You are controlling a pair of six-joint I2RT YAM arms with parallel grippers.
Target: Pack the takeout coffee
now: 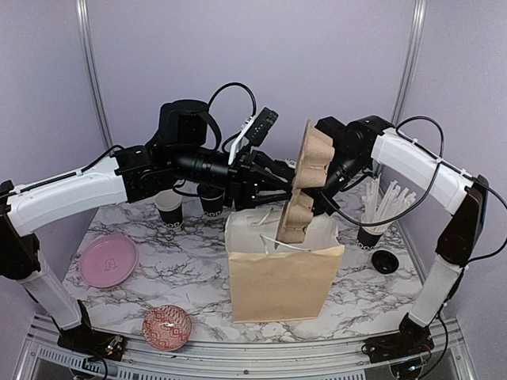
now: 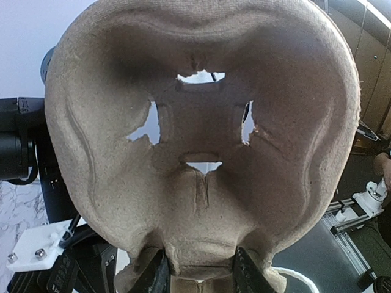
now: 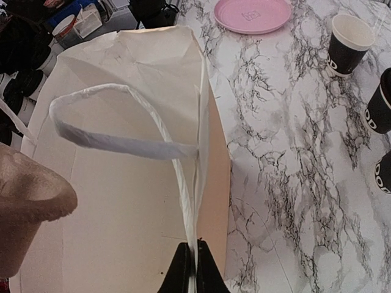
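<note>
Soft, even light in the overhead view; the paper bag throws a faint shadow on the marble table. Left wrist view: the cardboard tray fills the frame, shaded at upper left, holes glaring white. Right wrist view: bright, tray blurred at lower left.

The counter is white marble with dark grey veins. At centre, the paper bag is tan outside and pale cream inside, with white handles. Above it, the cup carrier is mottled brown pulp. Left of centre, a cup and a second cup are black with white insides and white lettering. At lower left lies a pink plate. At the bottom is a bowl with a red-and-white pattern. At right are white straws and a black lid.
</note>
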